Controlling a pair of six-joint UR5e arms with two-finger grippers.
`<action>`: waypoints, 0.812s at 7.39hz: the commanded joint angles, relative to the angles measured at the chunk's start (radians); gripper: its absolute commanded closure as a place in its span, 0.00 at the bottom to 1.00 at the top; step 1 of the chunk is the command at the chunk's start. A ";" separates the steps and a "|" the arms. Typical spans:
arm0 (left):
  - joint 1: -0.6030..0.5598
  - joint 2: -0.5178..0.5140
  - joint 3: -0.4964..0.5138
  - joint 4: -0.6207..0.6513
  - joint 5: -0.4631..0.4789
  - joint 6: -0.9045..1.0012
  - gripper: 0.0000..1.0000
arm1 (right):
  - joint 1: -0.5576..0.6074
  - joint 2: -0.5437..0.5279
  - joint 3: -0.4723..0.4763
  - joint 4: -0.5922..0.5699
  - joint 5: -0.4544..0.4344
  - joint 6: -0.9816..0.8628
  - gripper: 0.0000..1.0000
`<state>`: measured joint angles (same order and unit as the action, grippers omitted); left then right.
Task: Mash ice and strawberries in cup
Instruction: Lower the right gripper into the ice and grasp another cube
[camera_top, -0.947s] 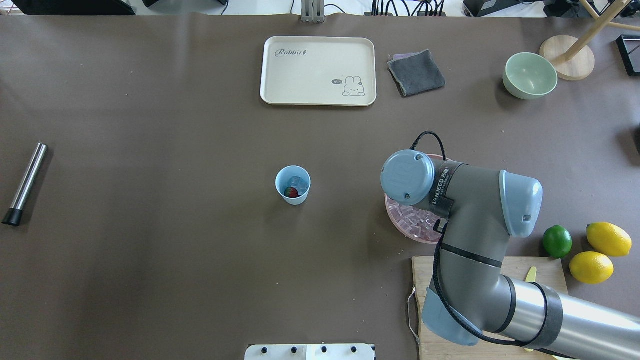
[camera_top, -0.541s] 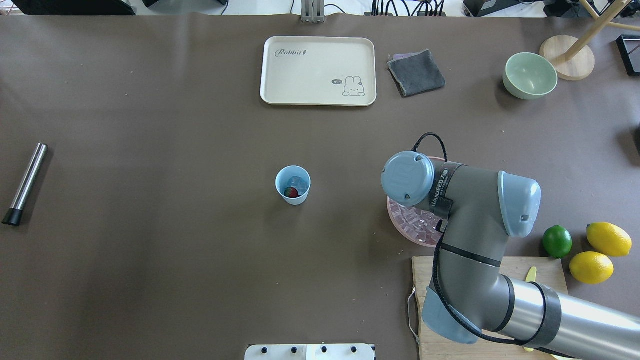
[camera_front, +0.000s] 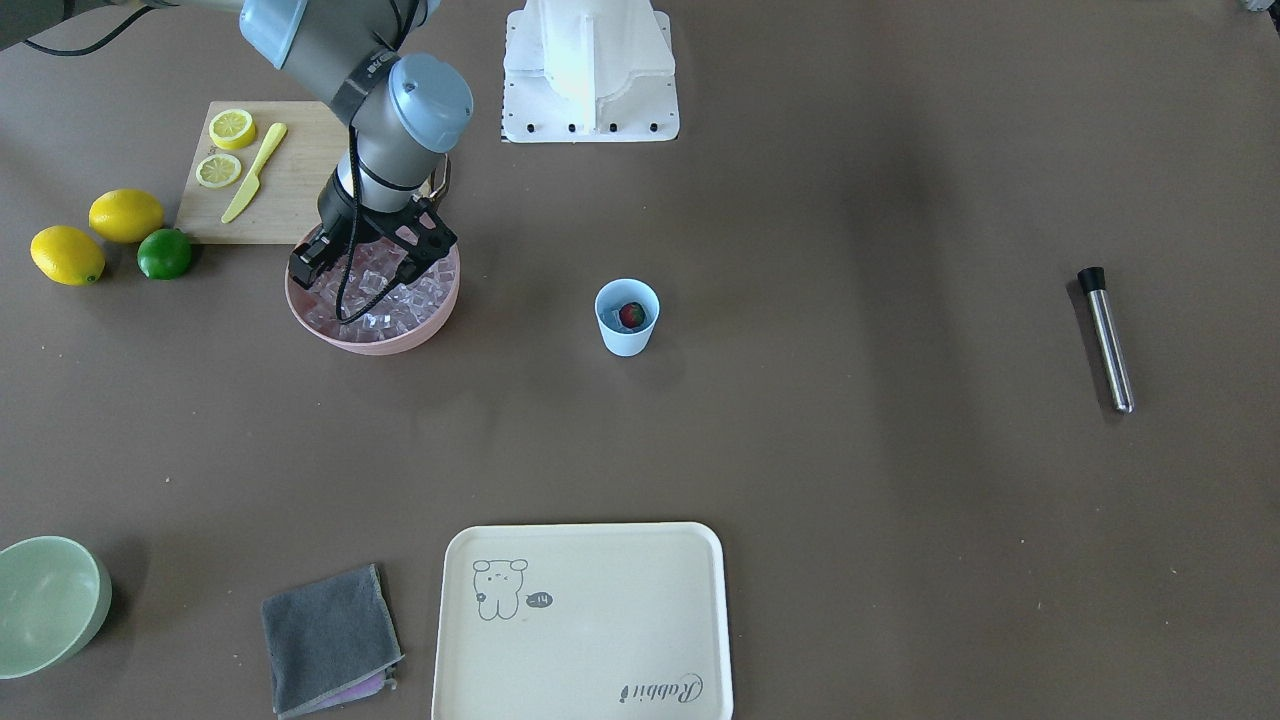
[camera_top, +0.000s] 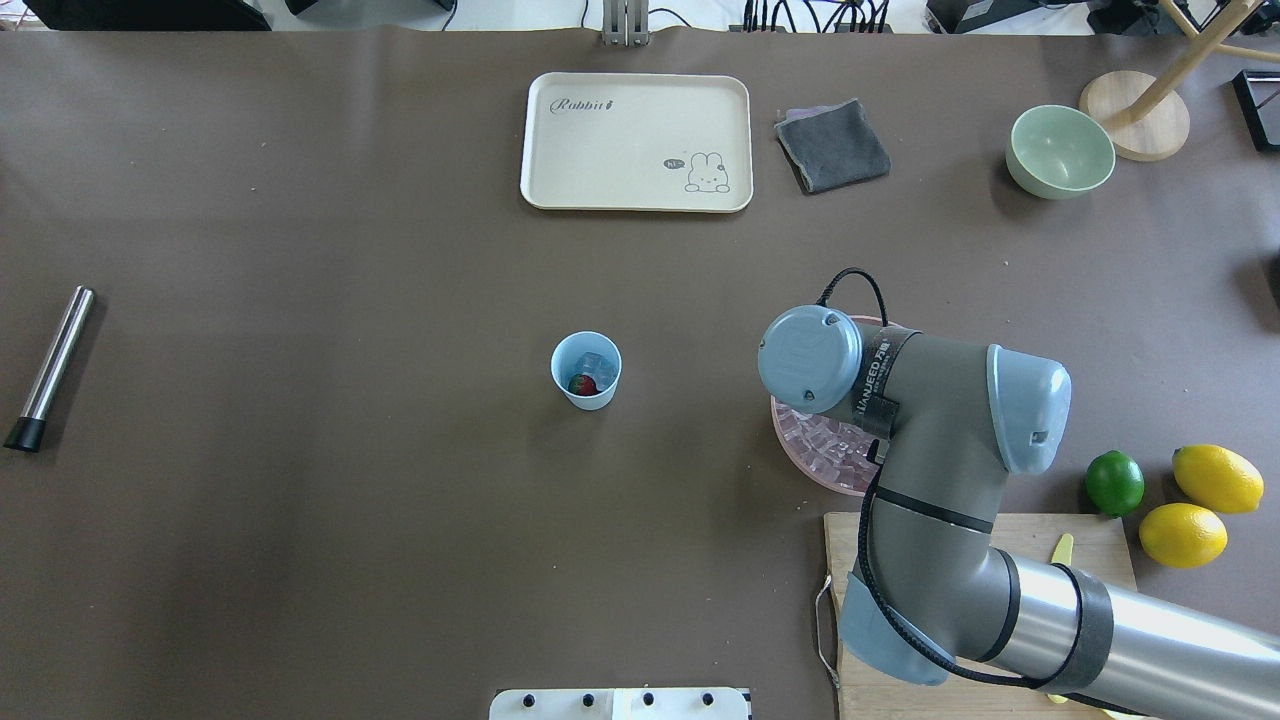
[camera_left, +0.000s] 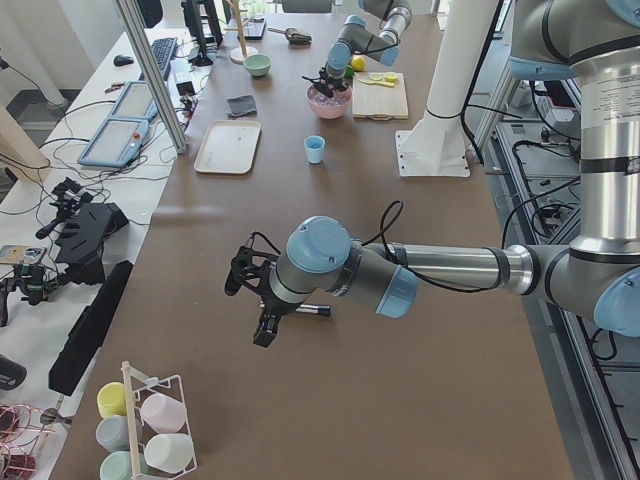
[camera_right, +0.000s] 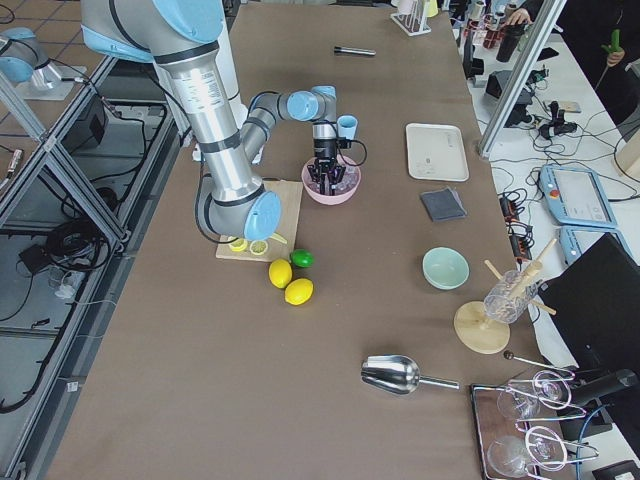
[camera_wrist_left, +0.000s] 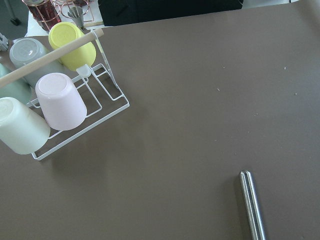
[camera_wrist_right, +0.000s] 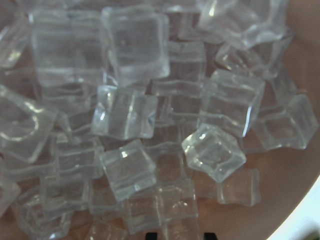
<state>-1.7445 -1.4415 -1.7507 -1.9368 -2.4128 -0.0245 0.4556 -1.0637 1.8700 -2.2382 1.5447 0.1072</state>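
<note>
The small pale blue cup (camera_top: 586, 370) stands mid-table and holds a red strawberry (camera_top: 581, 384) beside a clear ice cube (camera_top: 596, 362); it also shows in the front view (camera_front: 627, 317). More ice (camera_front: 385, 295) fills the pink bowl (camera_front: 372, 343). My right gripper (camera_front: 370, 262) hangs low over that ice with its jaws spread and nothing between them. The right wrist view shows ice cubes (camera_wrist_right: 125, 112) close up. My left gripper (camera_left: 248, 308) hovers above a steel muddler (camera_top: 50, 368); I cannot tell whether it is open or shut.
A cream tray (camera_top: 636, 141), a grey cloth (camera_top: 832, 145) and a green bowl (camera_top: 1060, 150) lie at the far side. Two lemons (camera_top: 1200, 505), a lime (camera_top: 1114, 482) and a cutting board (camera_front: 270, 175) with a knife sit by the right arm. A cup rack (camera_wrist_left: 60, 100) shows in the left wrist view.
My right arm has shifted slightly to the left over the pink bowl. The cup, the strawberry and the muddler have not moved.
</note>
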 joint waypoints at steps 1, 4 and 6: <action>-0.004 0.001 0.003 0.001 0.000 0.000 0.02 | -0.002 0.007 0.006 0.000 0.005 -0.001 0.66; -0.004 0.006 0.005 -0.001 0.000 0.000 0.02 | 0.040 0.010 0.057 -0.024 0.031 -0.001 0.67; -0.004 0.006 0.008 0.001 0.000 0.000 0.02 | 0.070 0.013 0.141 -0.035 0.089 0.020 0.68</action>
<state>-1.7487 -1.4365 -1.7448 -1.9365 -2.4129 -0.0245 0.5077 -1.0531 1.9593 -2.2672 1.5928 0.1106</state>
